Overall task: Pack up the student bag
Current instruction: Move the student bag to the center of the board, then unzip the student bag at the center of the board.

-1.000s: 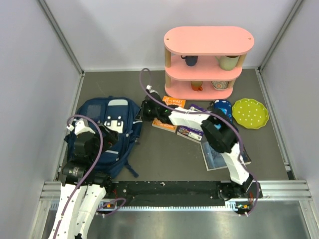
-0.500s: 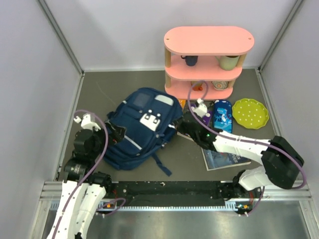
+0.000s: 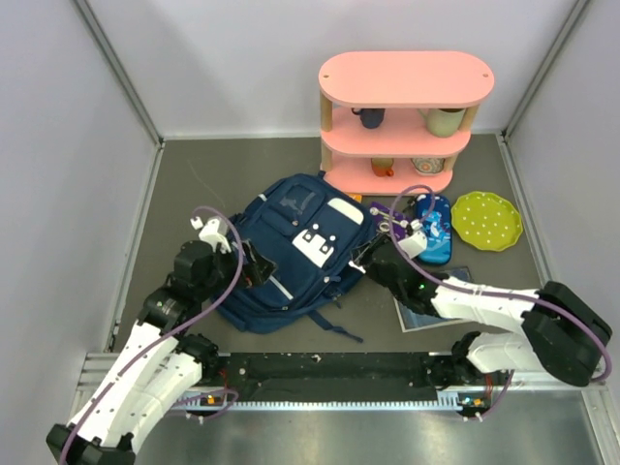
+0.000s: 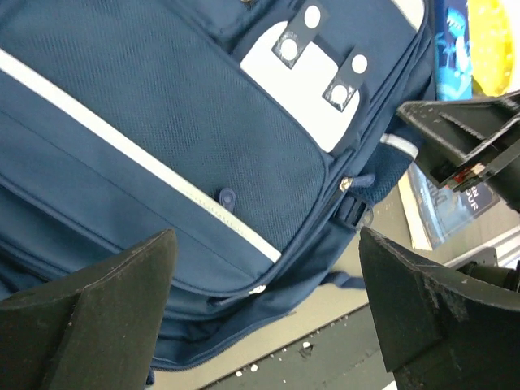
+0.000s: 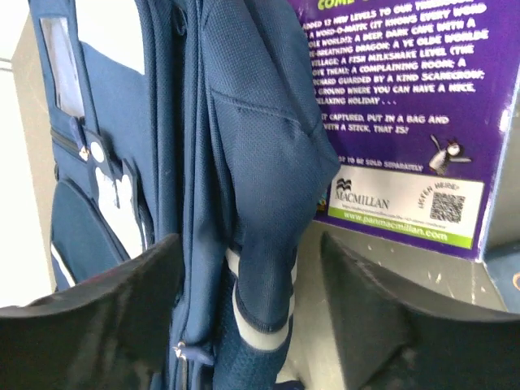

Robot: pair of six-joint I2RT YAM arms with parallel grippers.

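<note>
The student bag (image 3: 295, 247), navy with white patches and a thin white stripe, lies front up in the middle of the table. My left gripper (image 3: 254, 268) hovers over its lower left edge, wide open with nothing in it. In the left wrist view the bag (image 4: 162, 122) fills the frame between the two fingers (image 4: 89, 317). My right gripper (image 3: 363, 254) stands open at the bag's right side. In the right wrist view a padded shoulder strap (image 5: 264, 244) hangs loose between its spread jaws (image 5: 252, 325).
A pink shelf (image 3: 402, 116) with mugs and bowls stands behind. A purple book (image 5: 390, 122) lies next to the bag's right side. A blue pencil case (image 3: 433, 228) and a green plate (image 3: 486, 220) lie further right. Another book (image 3: 426, 310) lies under the right arm.
The bag has been dragged from the left side toward the middle and turned. My right gripper, shut before, has opened beside the strap. The left arm has followed the bag rightward.
</note>
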